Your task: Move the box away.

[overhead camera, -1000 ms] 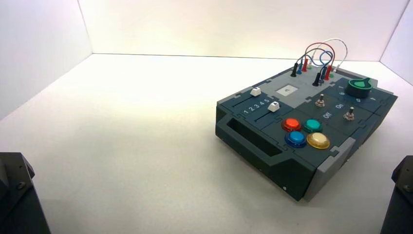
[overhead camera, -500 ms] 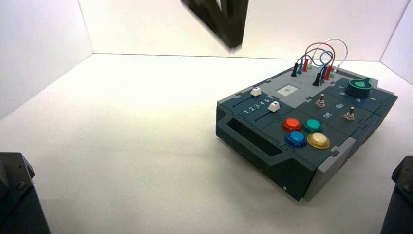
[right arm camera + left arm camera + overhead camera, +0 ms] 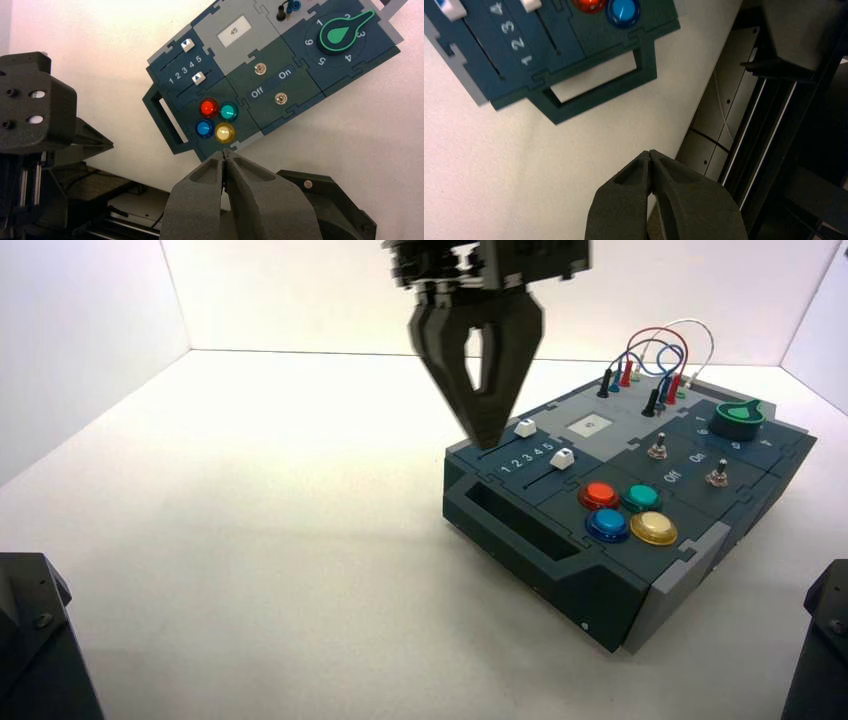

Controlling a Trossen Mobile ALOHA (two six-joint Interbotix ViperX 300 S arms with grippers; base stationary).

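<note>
Evidently readying a push, hovers beside box's (image 3: 560, 550) slider end with left gripper (image 3: 487, 432) clenched empty; right gripper (image 3: 225, 156) likewise clenched, parked short of box.

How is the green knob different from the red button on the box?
The green knob has a pointed, teardrop shape; the red button is round and shiny. The knob has numbers around it; the red button sits with three other buttons. Both sit on top of the box.
</note>
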